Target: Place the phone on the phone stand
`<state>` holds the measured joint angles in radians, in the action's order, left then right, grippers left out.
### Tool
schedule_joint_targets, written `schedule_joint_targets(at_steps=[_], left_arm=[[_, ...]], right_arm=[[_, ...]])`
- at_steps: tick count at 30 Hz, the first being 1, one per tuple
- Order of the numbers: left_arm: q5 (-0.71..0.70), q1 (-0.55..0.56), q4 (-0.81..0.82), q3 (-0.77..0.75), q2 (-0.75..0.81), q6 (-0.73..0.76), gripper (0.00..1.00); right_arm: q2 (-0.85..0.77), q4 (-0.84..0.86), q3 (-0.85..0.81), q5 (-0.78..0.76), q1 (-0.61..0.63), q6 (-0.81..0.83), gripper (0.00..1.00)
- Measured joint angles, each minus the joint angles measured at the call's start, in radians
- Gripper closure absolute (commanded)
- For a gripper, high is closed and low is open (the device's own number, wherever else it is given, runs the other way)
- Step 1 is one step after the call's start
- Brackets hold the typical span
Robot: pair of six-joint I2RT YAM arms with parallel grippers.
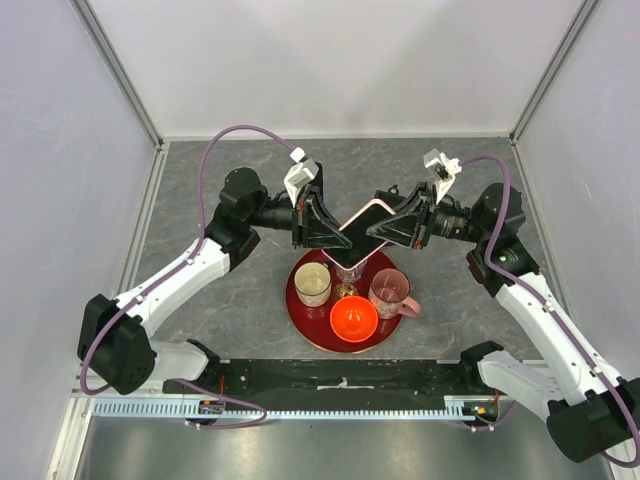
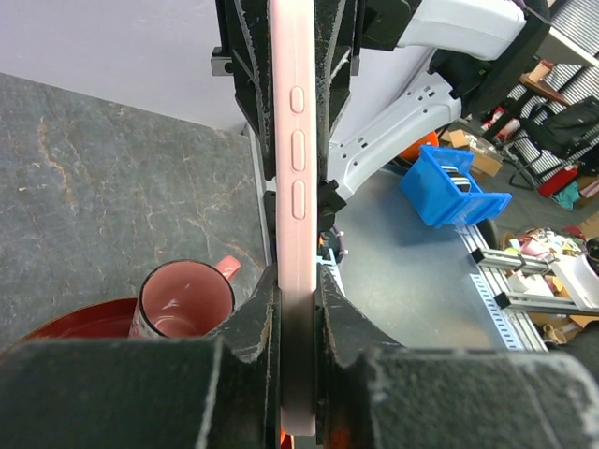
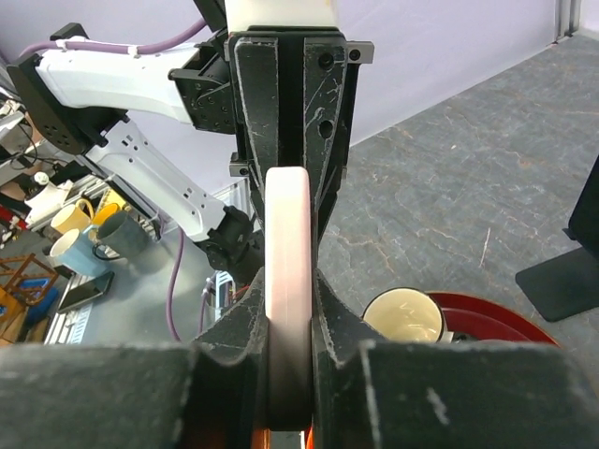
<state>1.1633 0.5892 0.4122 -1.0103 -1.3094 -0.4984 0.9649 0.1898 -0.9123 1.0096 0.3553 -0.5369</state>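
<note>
The phone (image 1: 362,232), pink-edged with a dark screen, is held tilted in the air above the red tray (image 1: 300,308). My left gripper (image 1: 336,238) is shut on its left end and my right gripper (image 1: 388,230) is shut on its right end. In the left wrist view the pink edge with side buttons (image 2: 298,178) runs up between my left gripper's (image 2: 298,313) closed fingers. In the right wrist view the phone's edge (image 3: 286,224) sits clamped in my right gripper (image 3: 286,313). A stand with a round disc base and post is mostly hidden behind my right gripper in the top external view.
The tray holds a cream cup (image 1: 312,283), a pink mug (image 1: 390,292), an orange bowl (image 1: 354,318) and a small glass (image 1: 345,291). A black flat-based slab stand (image 3: 566,267) shows at the right edge of the right wrist view. White walls enclose the table.
</note>
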Motion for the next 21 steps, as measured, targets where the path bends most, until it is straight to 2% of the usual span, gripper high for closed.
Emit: schedule_joint_targets(at_steps=[1,2,3,4,6,7,10,12,17,21], left_arm=[[-0.001,0.000,0.002,0.002,0.000,0.000,0.82],[-0.002,0.000,0.001,0.002,0.000,0.000,0.55],[-0.009,0.000,0.000,0.002,0.000,0.003,0.45],[-0.023,0.001,-0.009,0.002,0.001,0.020,0.39],[-0.071,0.007,-0.048,0.004,0.013,0.055,0.32],[-0.119,0.010,-0.073,0.005,0.024,0.081,0.31],[-0.306,0.014,-0.126,0.017,0.067,0.145,0.43],[-0.436,0.017,-0.154,0.020,0.091,0.161,0.46],[-0.715,0.080,-0.150,0.018,0.061,0.195,0.43],[-0.903,0.175,-0.138,-0.028,-0.094,0.255,0.42]], right_arm=[[0.000,0.000,0.000,-0.002,0.000,0.002,1.00],[-0.001,-0.003,0.000,-0.013,0.000,0.002,1.00],[-0.006,-0.015,-0.001,-0.026,0.000,0.003,1.00],[-0.013,-0.035,-0.001,-0.047,0.000,0.014,1.00],[-0.041,-0.138,-0.017,-0.156,0.006,0.053,1.00],[-0.056,-0.207,-0.034,-0.221,0.006,0.070,1.00],[-0.114,-0.399,-0.104,-0.425,0.016,0.127,1.00],[-0.163,-0.493,-0.139,-0.578,0.011,0.172,1.00],[-0.289,-0.682,-0.183,-1.023,0.000,0.251,1.00],[-0.322,-0.747,-0.184,-1.164,0.000,0.268,1.00]])
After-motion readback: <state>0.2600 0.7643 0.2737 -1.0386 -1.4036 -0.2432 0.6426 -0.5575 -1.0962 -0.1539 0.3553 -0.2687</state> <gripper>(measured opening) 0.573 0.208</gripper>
